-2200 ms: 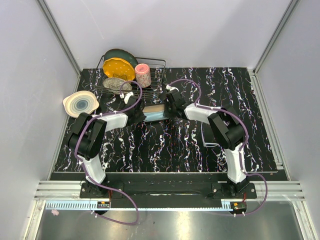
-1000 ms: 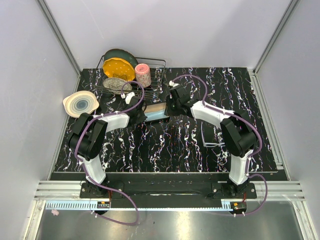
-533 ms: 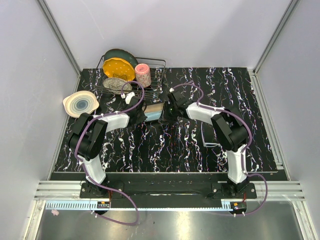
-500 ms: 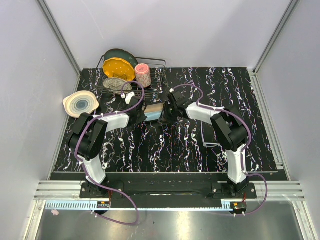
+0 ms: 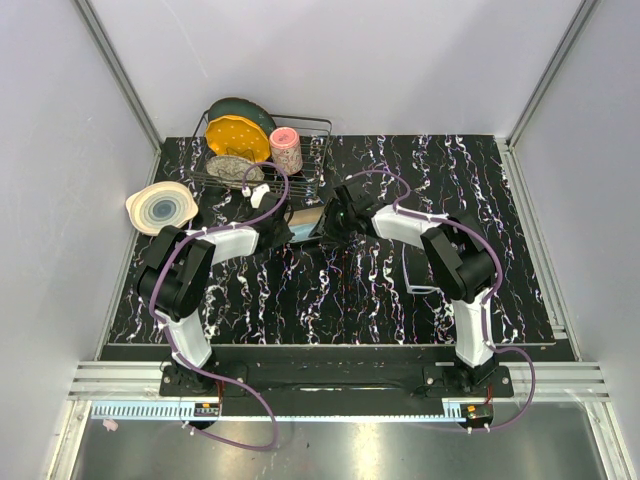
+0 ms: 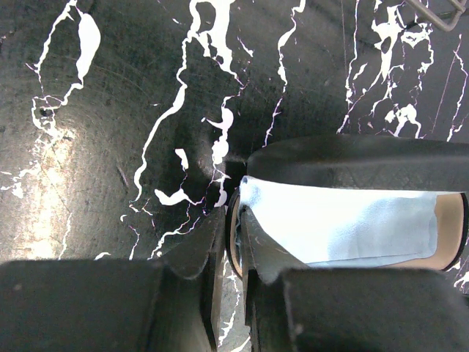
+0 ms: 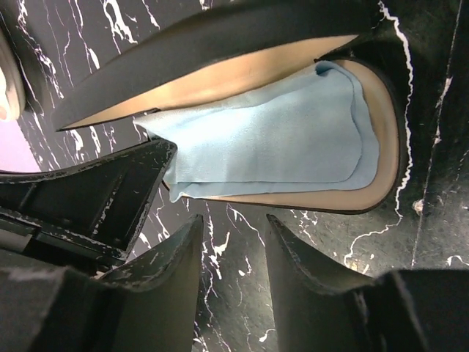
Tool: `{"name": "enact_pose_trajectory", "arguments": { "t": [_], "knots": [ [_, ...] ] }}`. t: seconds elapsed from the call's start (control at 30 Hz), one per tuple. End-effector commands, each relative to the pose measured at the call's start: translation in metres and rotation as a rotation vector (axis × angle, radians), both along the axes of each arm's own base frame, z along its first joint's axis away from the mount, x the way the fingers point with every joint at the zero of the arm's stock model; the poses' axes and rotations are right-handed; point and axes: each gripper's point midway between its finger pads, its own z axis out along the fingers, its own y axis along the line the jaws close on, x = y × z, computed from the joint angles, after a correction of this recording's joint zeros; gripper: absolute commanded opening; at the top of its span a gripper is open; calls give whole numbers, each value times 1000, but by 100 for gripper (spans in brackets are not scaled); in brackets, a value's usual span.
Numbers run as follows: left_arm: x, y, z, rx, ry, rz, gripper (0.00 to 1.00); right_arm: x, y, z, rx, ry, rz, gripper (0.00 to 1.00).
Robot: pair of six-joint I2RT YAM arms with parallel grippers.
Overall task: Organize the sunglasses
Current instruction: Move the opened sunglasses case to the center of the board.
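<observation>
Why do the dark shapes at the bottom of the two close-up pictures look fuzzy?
Left wrist view: the left tool, pinching the glasses case, is probably too near the lens; the cloth is sharp. Right wrist view: likewise too near, the right tool, holding nothing.

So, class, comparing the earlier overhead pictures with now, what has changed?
The right gripper slid left, over the open case toward the left gripper; its jaws stand apart, holding nothing. Unchanged: the left gripper pinches the case's rim, the cloth lies inside, and the sunglasses lie off to the right.
</observation>
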Motion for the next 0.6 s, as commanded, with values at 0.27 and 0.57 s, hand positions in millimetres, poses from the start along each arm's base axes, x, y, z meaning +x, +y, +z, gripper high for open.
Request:
{"name": "enact_pose_trajectory", "arguments": {
  "t": [0.27,0.57],
  "knots": [
    [-14,13,-13,72,55,-1,12,9,-5,-20,63,128,-175,37],
    [-10,11,-9,67,35,-11,13,15,-7,-38,107,195,-243,18]
  ]
}}
